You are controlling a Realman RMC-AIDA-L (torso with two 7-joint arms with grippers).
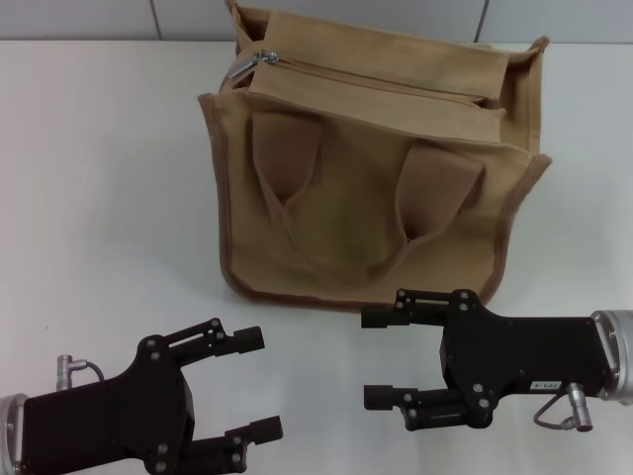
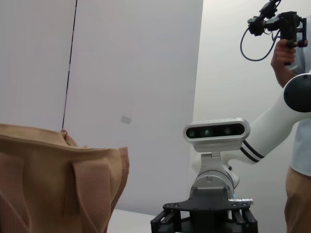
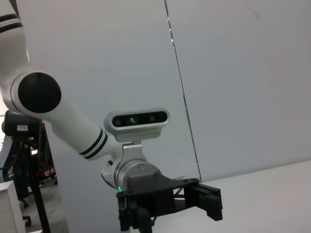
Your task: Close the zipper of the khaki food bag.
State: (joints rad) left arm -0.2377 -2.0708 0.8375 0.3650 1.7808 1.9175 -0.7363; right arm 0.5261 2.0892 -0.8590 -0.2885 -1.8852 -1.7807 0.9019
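Note:
The khaki food bag (image 1: pixel 366 188) stands upright on the white table (image 1: pixel 99 198), its two flat handles hanging down the near side. The zipper (image 1: pixel 386 81) runs along the bag's top, and its silver pull tab (image 1: pixel 242 65) sits at the left end. My left gripper (image 1: pixel 255 386) is open and empty, low over the table in front of the bag's left corner. My right gripper (image 1: pixel 373 356) is open and empty, just in front of the bag's near bottom edge, fingers pointing left. In the left wrist view the bag (image 2: pixel 48 179) shows at the lower left.
A grey tiled wall (image 1: pixel 119 18) lies behind the table. The left wrist view shows my right wrist camera (image 2: pixel 216 131), the right arm's gripper (image 2: pixel 204 218) and a person (image 2: pixel 296 73) holding a device. The right wrist view shows the left arm's gripper (image 3: pixel 170 201).

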